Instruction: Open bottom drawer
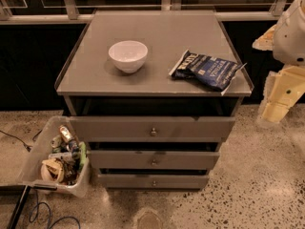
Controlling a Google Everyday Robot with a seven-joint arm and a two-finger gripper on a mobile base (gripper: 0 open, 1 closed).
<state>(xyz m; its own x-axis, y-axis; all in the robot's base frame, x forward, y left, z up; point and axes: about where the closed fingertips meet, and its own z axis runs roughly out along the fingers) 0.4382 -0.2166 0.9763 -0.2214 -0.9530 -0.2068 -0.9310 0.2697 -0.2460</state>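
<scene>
Hanging off to the right of the counter, my end effector sits out past the front right corner, well apart from the drawers. It's fully open. The bottom drawer is the lowest grey front, right above the floor, with its little round knob in the middle and nothing touching it. Up top, a white bowl sits left of centre and a dark chip bag lies near the right edge. A clear bin of junk stands on the floor by the front left corner.
</scene>
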